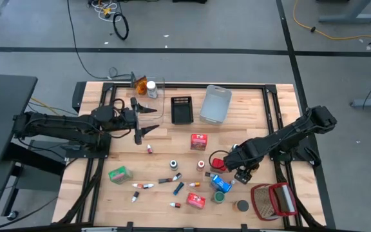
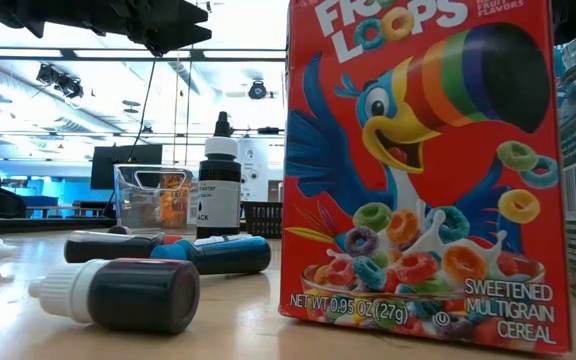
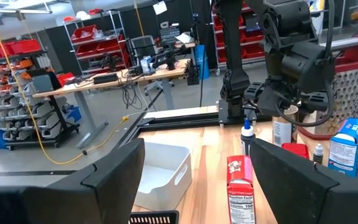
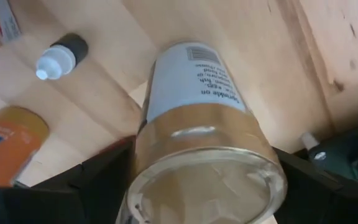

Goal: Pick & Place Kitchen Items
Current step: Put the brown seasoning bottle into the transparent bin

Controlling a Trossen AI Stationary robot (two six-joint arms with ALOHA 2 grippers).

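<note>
We see the wooden table (image 1: pixel 250 113) strewn with small groceries, and the biggest print belongs to the red Froot Loops box (image 2: pixel 423 170), which reads "SWEETENED MULTIGRAIN CEREAL" and "NET WT 0.95 OZ (27g)" along its foot. Beside it in the low view lie dark food-colouring tubes (image 2: pixel 118 292), and behind them one bottle (image 2: pixel 219 190) stands upright with "BLACK" on its label. The right gripper (image 1: pixel 242 173) is low over the cluster near the table's right front, its fingers spread wide on either side of a glass jar (image 4: pixel 201 134); the jar's pale label carries small print, of which we can only make out "Sprinkle on". The jar sits between the two fingers, its gold-coloured lid toward the wrist camera, though we cannot tell whether the pads touch it. The left gripper (image 1: pixel 142 121) hangs above the table's left rear near the clear bin (image 1: pixel 152 96), jaws released and holding nothing; ahead of it stands a narrow red carton (image 3: pixel 240 190).
</note>
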